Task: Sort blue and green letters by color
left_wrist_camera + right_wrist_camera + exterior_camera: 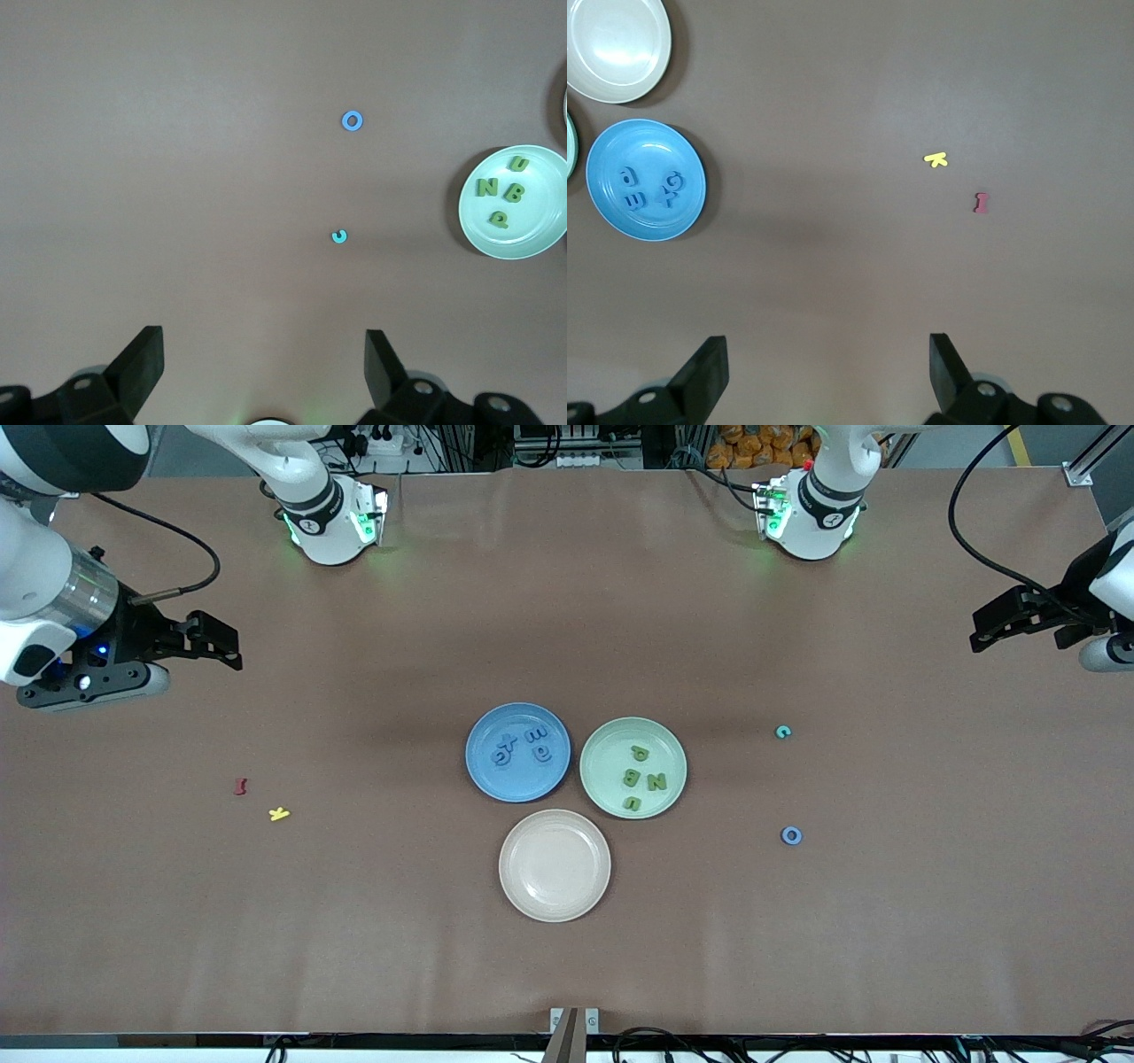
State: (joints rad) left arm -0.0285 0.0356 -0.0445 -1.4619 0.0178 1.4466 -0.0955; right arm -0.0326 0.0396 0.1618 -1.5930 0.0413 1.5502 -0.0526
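Front view: blue plate in the middle of the table w/ blue letters on it. Green plate sits close beside it, toward the left arm's end, w/ green letters on it. Cream plate sits nearer the camera, nothing in it. Small teal piece and blue ring lie toward the left arm's end. Red piece and yellow K lie toward the right arm's end. Left gripper and right gripper each hang over bare table at their own ends, away from the plates.

Left wrist view: left gripper wide open, holds nothing.

Right wrist view: right gripper wide open too, holds nothing.
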